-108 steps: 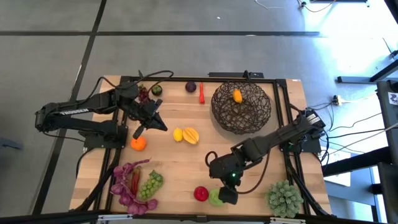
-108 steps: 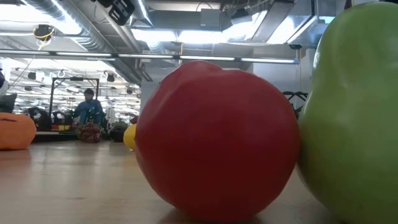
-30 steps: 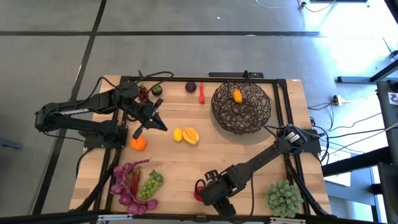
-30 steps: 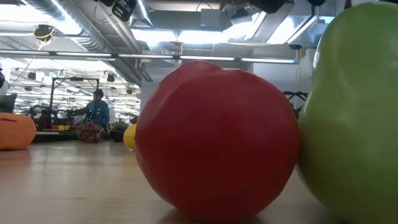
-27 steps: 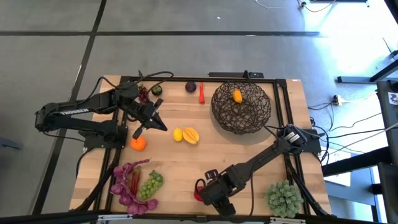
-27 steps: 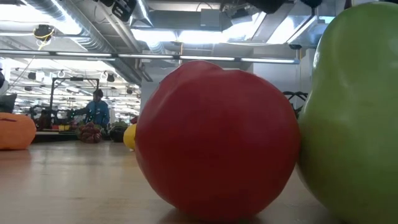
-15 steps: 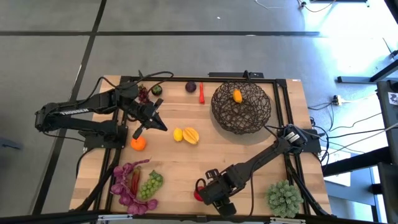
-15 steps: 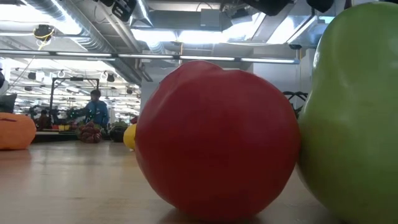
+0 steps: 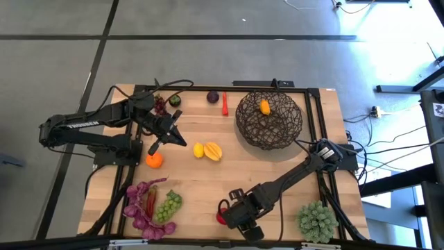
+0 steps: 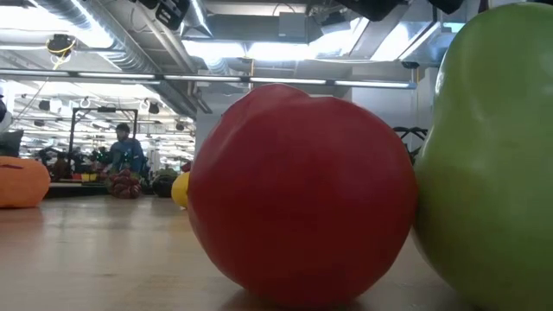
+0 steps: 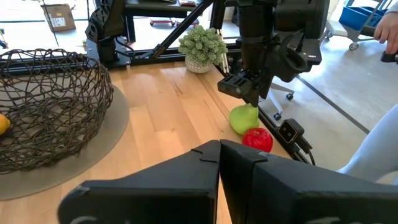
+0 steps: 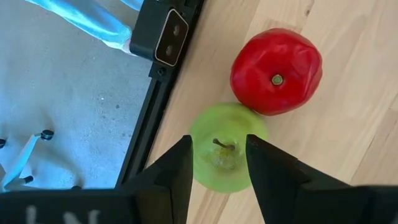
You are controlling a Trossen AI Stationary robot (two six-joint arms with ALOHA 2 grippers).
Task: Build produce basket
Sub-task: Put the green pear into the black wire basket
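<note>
The dark wire basket (image 9: 269,121) stands at the far right of the table with one orange-yellow fruit (image 9: 264,107) in it. A green pear (image 12: 227,177) and a red apple (image 12: 277,71) rest side by side, touching, on the wood by the table's near edge. My right gripper (image 12: 217,142) is over the green pear, which it hides in the high view, one finger on each side of the stem. My left gripper (image 9: 182,142) hangs shut and holding nothing over the table's left half, near an orange (image 9: 154,160). My right gripper has the green pear below its two fingers. The fingers come from above, slanting steeply down. The pear stands upright on the table, against the red apple. It is free of the fingers (image 11: 244,121).
A lemon and a yellow fruit (image 9: 208,150) lie mid-table. Green grapes (image 9: 167,206) and purple onions (image 9: 142,205) are at the near left. A red chilli (image 9: 225,104) and a purple fruit (image 9: 213,96) lie at the far edge. A spiky green plant ball (image 9: 317,220) stands at the near right.
</note>
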